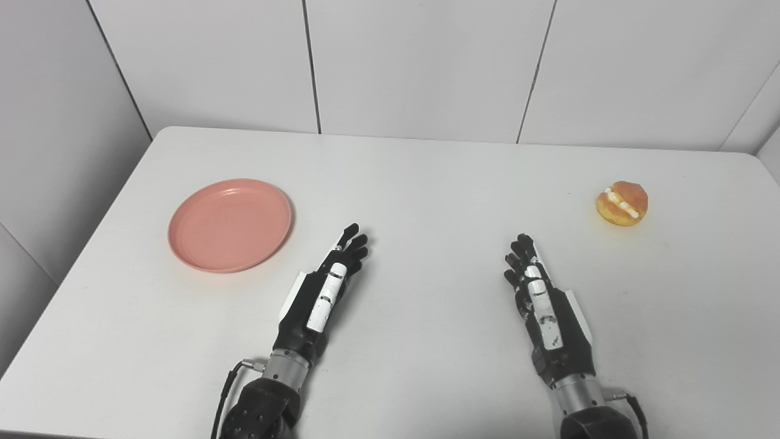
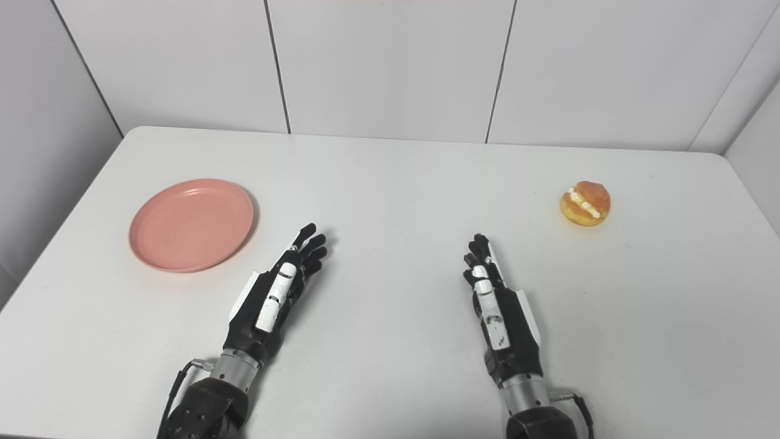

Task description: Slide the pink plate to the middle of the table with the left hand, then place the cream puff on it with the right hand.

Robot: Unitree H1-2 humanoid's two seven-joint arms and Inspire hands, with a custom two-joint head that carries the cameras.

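Both my hands rest empty over the white table point(image 1: 426, 183), fingers stretched out: left hand point(image 1: 323, 292) near the pink plate point(image 1: 230, 224) at the table's left, right hand point(image 1: 542, 305) below the cream puff point(image 1: 622, 202) far right.

White table point(image 1: 426, 183) against white panelled walls point(image 1: 420, 61).

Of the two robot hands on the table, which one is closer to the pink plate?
The left hand. It lies just right of the pink plate without touching it, while the right hand lies farther right, toward the cream puff.
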